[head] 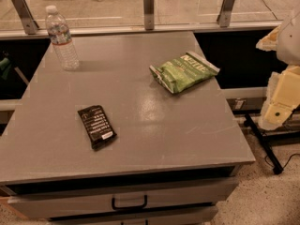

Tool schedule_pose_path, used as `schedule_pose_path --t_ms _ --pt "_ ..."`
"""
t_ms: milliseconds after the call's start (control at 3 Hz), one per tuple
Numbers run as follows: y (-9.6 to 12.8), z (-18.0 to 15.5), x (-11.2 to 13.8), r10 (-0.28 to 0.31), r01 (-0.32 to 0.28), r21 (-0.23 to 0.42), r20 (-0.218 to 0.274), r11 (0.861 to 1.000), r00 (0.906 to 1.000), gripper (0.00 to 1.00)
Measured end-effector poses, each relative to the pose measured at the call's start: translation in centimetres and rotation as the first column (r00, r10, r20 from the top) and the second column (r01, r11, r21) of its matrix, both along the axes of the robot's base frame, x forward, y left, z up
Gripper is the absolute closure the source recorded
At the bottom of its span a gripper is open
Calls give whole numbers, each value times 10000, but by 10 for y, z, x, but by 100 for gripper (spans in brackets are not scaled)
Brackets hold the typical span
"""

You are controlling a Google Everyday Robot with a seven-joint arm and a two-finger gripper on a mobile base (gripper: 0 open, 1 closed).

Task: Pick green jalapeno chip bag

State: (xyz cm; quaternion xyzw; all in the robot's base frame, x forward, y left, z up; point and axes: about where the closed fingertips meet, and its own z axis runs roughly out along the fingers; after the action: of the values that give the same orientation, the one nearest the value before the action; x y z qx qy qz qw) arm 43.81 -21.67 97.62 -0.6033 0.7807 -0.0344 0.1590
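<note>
The green jalapeno chip bag (184, 71) lies flat on the grey table (154, 135), at its far right, with white crimped ends and dark lettering facing up. My gripper (280, 102) is a cream-coloured shape at the right edge of the view. It hangs off the table's right side, well to the right of the bag and somewhat nearer the camera. It touches nothing.
A clear water bottle (61, 37) stands at the table's far left corner. A small black flat packet (96, 126) with white text lies front left of centre. A railing with metal posts (148, 8) runs behind the table. A drawer handle (129, 203) sits below the front edge.
</note>
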Motion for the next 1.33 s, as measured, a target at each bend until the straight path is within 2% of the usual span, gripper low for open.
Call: schedule_pose_path --t_ms 333,667,1000,1333 --pt "0 0 0 1 -1 1 2 10000 10000 0" --pt "3 -11 24 390 -396 385 150 9985 9991 0" --pt "20 -36 73 1105 -1153 1167 468 9865 9928 0" --pt "43 -66 112 1331 -1439 2027 661 9686 9889 0"
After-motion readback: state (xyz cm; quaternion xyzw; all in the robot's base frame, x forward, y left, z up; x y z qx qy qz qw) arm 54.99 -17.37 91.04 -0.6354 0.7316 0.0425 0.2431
